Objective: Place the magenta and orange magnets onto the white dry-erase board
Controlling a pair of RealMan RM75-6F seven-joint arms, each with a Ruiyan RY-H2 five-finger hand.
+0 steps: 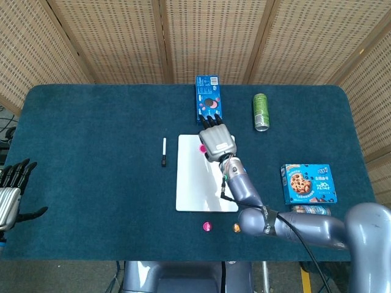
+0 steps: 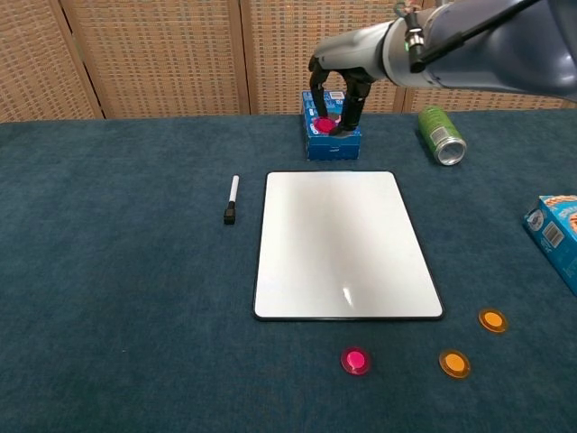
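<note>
My right hand [image 1: 218, 141] [image 2: 353, 56] hangs raised over the far end of the white dry-erase board [image 1: 201, 183] [image 2: 334, 234], pinching a magenta magnet [image 1: 202, 148] [image 2: 323, 124] between its fingertips. Nothing lies on the board. On the table near its front edge sit a second magenta magnet [image 1: 207, 226] [image 2: 356, 361] and an orange magnet [image 1: 236, 227] [image 2: 454, 363]. Another orange magnet [image 2: 492, 319] lies further right; my arm hides it in the head view. My left hand [image 1: 12, 194] rests open at the table's left edge, far from everything.
A black-capped marker [image 1: 164, 152] [image 2: 231, 200] lies left of the board. Behind the board stands a blue cookie box [image 1: 208, 100] [image 2: 331, 135], with a green can [image 1: 261, 112] [image 2: 442, 135] on its side to the right. Another cookie box [image 1: 308, 183] [image 2: 554, 230] sits at the right.
</note>
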